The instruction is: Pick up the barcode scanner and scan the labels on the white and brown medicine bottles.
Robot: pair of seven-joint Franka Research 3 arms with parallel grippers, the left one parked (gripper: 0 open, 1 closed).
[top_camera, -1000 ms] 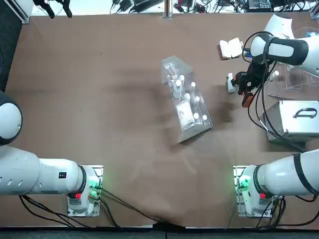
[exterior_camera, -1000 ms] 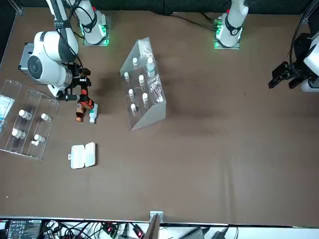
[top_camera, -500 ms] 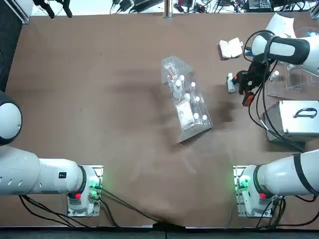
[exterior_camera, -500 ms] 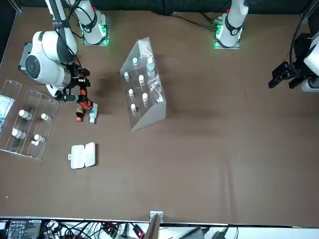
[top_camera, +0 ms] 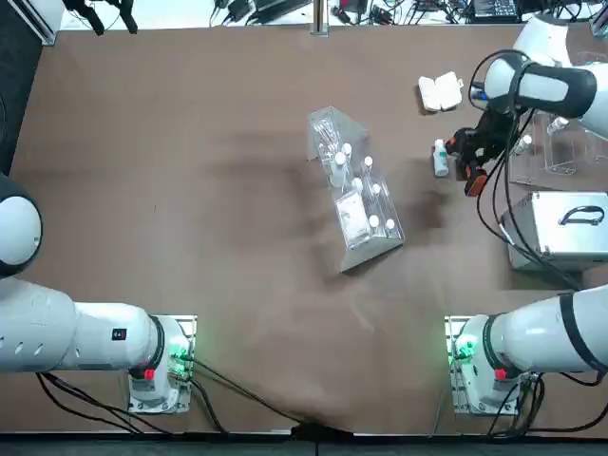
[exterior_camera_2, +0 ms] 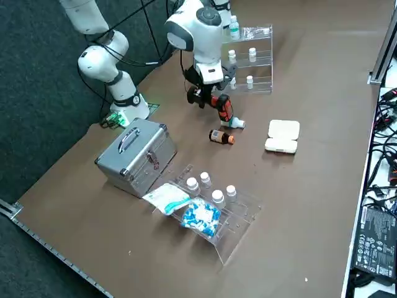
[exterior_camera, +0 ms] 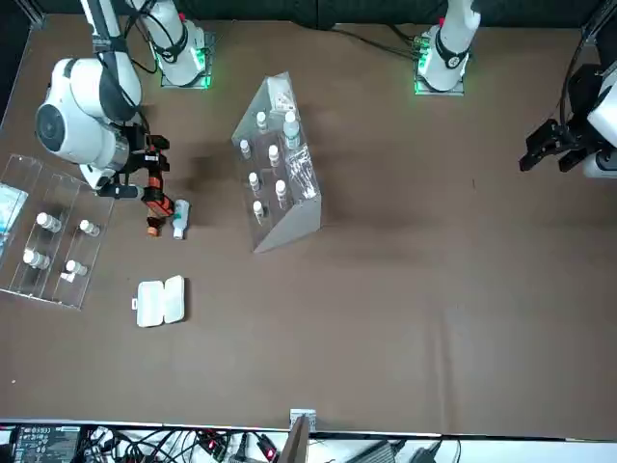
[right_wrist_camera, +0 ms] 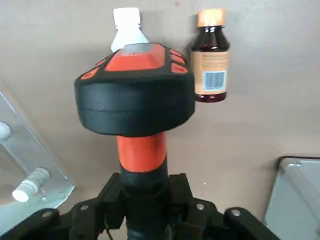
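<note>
My right gripper point(right_wrist_camera: 145, 200) is shut on the orange-red handle of the black barcode scanner point(right_wrist_camera: 135, 92). It holds the scanner point(exterior_camera_2: 222, 107) in the air just above the two bottles, head pointing down at them. The white bottle point(right_wrist_camera: 126, 25) and the brown bottle point(right_wrist_camera: 210, 65) lie side by side on the table. The brown one has an orange cap, and its barcode label faces up. The front view shows the scanner point(exterior_camera: 155, 189) above the brown bottle point(exterior_camera: 152, 228) and the white bottle point(exterior_camera: 180, 220). From overhead, only the white bottle point(top_camera: 439, 159) shows beside the gripper point(top_camera: 467, 152).
A clear plastic rack of white-capped vials point(top_camera: 353, 190) stands mid-table. A white clamshell case point(top_camera: 440, 92) lies beyond the bottles. A silver metal case point(top_camera: 560, 226) and a clear tray with vials point(top_camera: 551, 157) sit at the right edge.
My right gripper has shifted slightly with the scanner in it, keeping it at about the same height above the two bottles. The bottles have not moved.
</note>
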